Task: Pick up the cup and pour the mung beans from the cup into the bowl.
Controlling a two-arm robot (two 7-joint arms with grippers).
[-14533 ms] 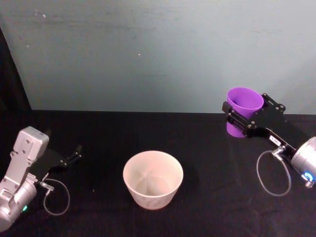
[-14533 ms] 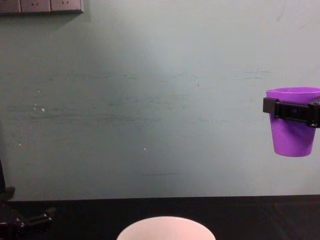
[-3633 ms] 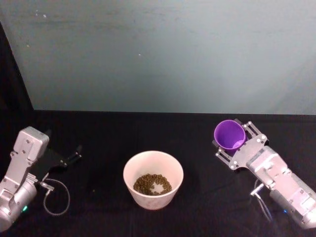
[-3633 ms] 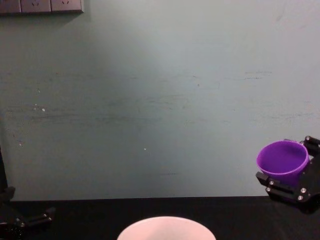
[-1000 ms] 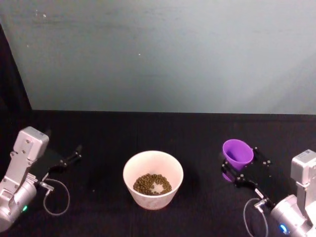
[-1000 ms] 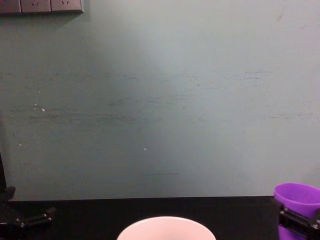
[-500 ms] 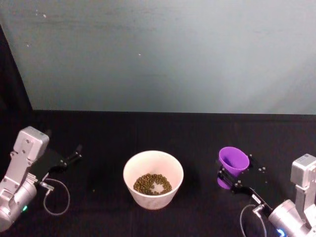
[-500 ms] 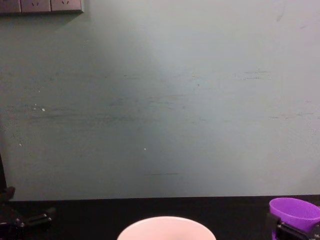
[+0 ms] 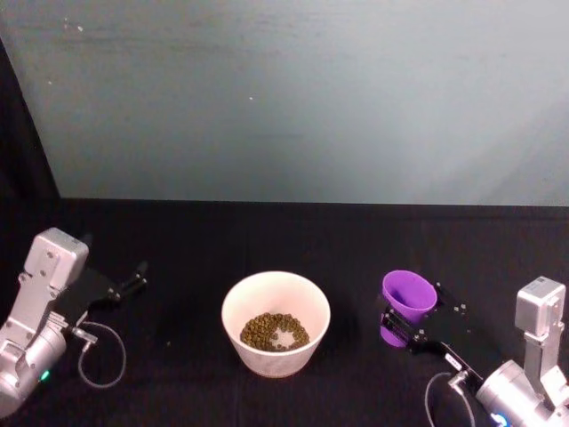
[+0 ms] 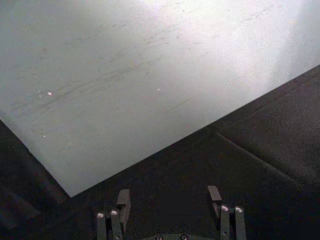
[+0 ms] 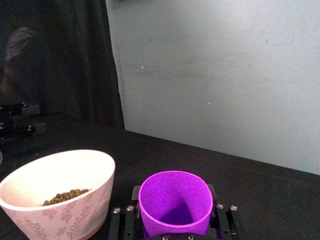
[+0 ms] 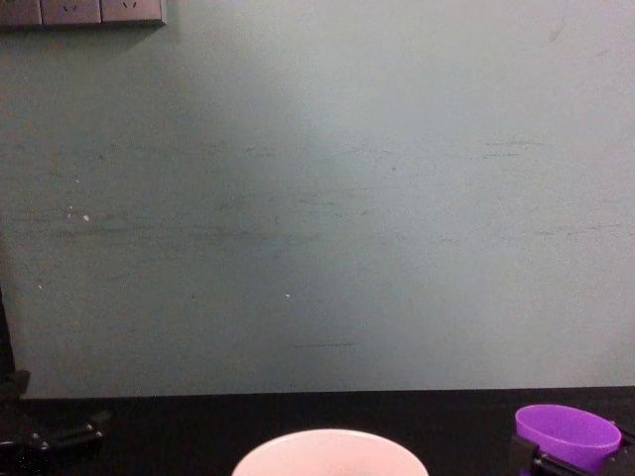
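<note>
The right tool (image 9: pixel 404 322) grips the empty, upright cup (image 9: pixel 407 302), low over the bench (image 9: pixel 267 236) near its right edge, beside the bowl (image 9: pixel 276 322) holding mung beans (image 9: pixel 275 331). Left tool (image 10: pixel 170 207) gapes open, parked left. No readable writing.

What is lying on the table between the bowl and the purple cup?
Nothing: in the head view only bare black table separates the bowl from the cup, held by the right pincer.
</note>
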